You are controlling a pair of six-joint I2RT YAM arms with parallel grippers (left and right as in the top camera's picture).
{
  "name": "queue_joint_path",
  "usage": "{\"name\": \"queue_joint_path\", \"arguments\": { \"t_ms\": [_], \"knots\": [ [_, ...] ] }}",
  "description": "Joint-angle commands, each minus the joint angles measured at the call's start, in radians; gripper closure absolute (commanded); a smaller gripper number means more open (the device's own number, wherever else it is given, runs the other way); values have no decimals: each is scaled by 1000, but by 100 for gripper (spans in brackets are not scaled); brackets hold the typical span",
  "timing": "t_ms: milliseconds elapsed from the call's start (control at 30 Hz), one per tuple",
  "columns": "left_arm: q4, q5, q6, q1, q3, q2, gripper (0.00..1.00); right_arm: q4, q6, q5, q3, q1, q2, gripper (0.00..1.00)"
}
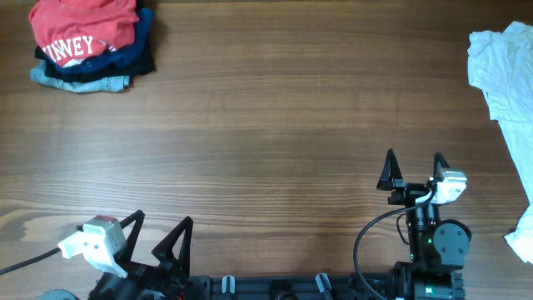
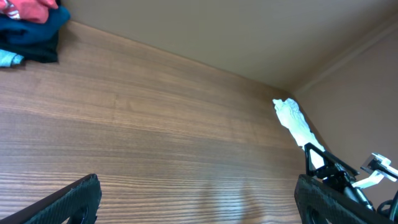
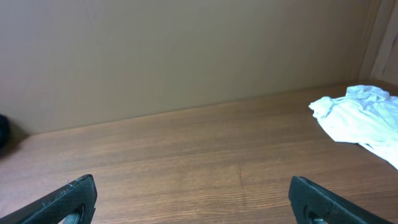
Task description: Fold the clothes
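The red T-shirt [image 1: 82, 29] with white lettering lies folded on top of a stack of dark and blue clothes at the table's far left corner; its edge also shows in the left wrist view [image 2: 28, 7]. My left gripper [image 1: 158, 229] is open and empty near the front left edge. My right gripper [image 1: 414, 165] is open and empty at the front right. In the wrist views both pairs of fingers [image 2: 196, 199] [image 3: 193, 199] are spread wide over bare wood.
A crumpled white garment [image 1: 508, 75] lies along the table's right edge; it also shows in the right wrist view [image 3: 357, 118] and the left wrist view [image 2: 292, 121]. The folded stack [image 1: 100, 71] under the red shirt holds dark and light-blue clothes.
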Motion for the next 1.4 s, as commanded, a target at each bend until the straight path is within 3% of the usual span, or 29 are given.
{"name": "queue_joint_path", "arguments": {
  "t_ms": [0, 867, 1033, 1233, 1367],
  "knots": [
    [3, 16, -5, -4, -5, -4, 0, 2, -20, -16, -2, -2, -14, 0],
    [3, 16, -5, -5, -5, -5, 0, 2, -21, -15, -1, -2, -13, 0],
    [-8, -48, 21, -76, -21, -6, 0, 2, -21, -15, -1, -2, -13, 0],
    [288, -56, 10, -116, -280, -60, 0, 2, -21, -15, -1, -2, -13, 0],
    [438, -124, -89, -116, -475, -165, 0, 2, -21, -15, -1, -2, -13, 0]
  ]
}}
